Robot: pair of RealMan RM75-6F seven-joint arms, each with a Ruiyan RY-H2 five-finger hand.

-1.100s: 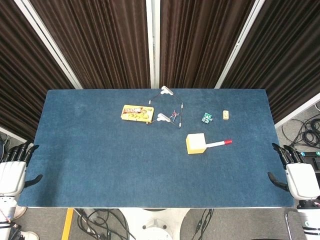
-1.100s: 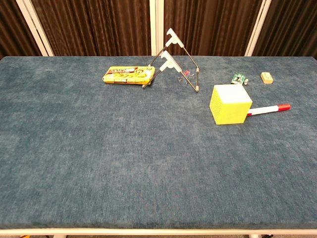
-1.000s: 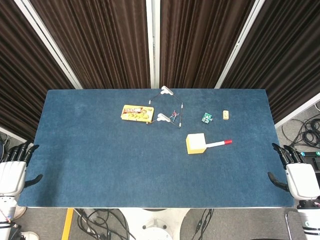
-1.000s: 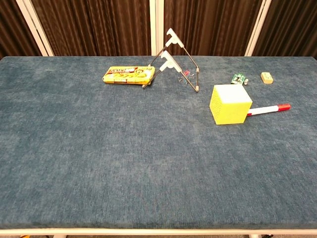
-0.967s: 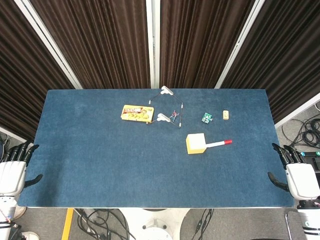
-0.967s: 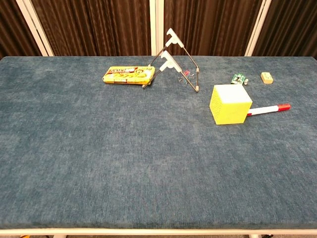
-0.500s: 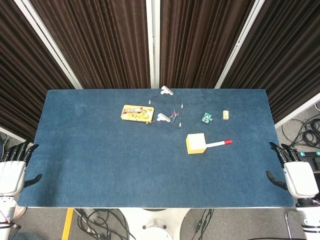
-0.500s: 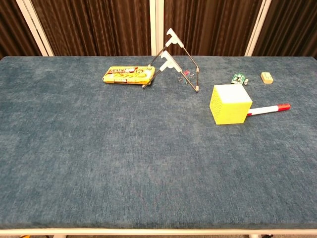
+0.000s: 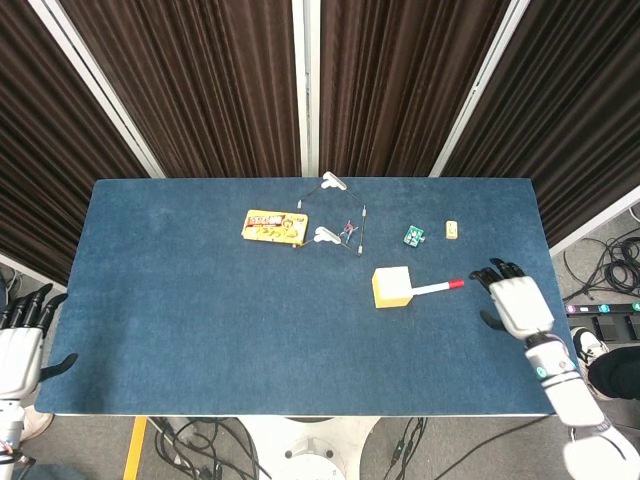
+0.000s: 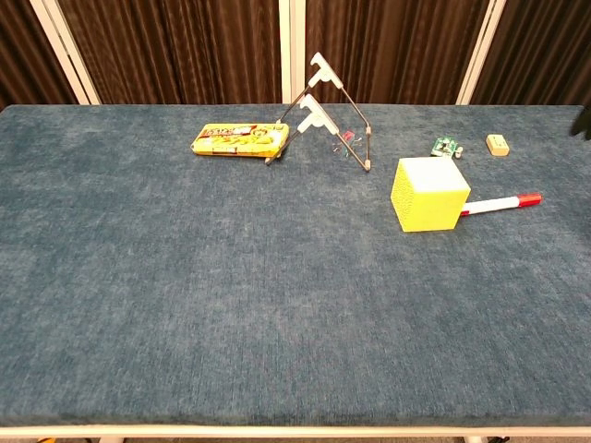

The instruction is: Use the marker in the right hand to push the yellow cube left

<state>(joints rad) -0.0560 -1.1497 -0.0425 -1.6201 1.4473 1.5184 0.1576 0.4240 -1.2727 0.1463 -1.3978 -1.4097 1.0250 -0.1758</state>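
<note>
— Marker [image 9: 437, 288] first: where does it lie?

— On the blue table [image 9: 200, 330], right of centre; its white end touches the right face of the yellow cube [image 9: 392, 287] and its red cap points right, toward the right hand [image 9: 516, 303].

— Does that hand have it?

— No; the right hand hovers over the table just beyond the red cap, apart from it, fingers spread and holding nothing; in the chest view only a dark sliver shows at the right edge.

— And the left hand [image 9: 20, 345]?

— Off the table's near-left corner, fingers apart, nothing in it.

— Anything else on the cloth?

— Farther back, a yellow packet [image 9: 272, 226], a folded wire stand [image 9: 340, 218], a small green item [image 9: 414, 235] and a pale block [image 9: 452, 230].
</note>
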